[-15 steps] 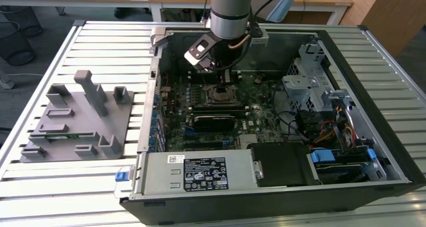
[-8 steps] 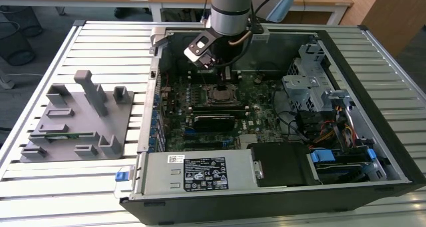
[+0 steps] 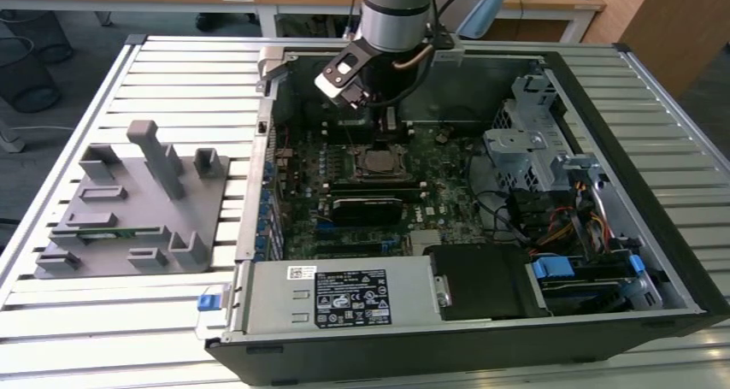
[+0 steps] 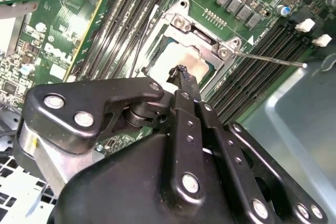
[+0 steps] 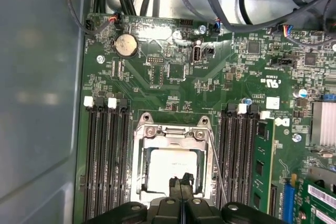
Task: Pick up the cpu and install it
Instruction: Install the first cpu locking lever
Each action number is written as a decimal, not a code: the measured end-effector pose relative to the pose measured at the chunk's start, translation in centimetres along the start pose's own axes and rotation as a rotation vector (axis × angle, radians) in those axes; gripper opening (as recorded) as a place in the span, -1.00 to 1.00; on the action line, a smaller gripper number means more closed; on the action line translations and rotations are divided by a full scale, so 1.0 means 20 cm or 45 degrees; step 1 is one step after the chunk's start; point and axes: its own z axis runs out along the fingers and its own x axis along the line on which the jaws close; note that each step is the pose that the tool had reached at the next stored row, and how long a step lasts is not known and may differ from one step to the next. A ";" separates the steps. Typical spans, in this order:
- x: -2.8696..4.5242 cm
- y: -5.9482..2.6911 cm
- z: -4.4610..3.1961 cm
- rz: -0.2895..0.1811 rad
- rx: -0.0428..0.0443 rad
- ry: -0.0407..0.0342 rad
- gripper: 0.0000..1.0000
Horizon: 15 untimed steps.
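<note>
- Because the cpu (image 5: 163, 169) lies flat inside the socket (image 5: 173, 132) on the motherboard (image 5: 168, 85), silvery plate up, it looks already set where installing wants it.
- The gripper (image 5: 181, 184) hangs just over that plate, fingertips pressed together with nothing between them, which I take to mean the chip needs no carrying.
- Being square, the cpu has no long axis; its edges run parallel to the socket frame and the memory slots (image 5: 105, 161).
- A thin lever (image 5: 216, 166) runs along one side of the socket.
</note>
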 end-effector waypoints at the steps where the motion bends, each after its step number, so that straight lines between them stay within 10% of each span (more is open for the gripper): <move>1: 0.000 0.000 -0.008 0.000 0.000 -0.0001 -0.79; 15: -0.006 -0.001 -0.162 0.000 0.000 0.0000 -0.79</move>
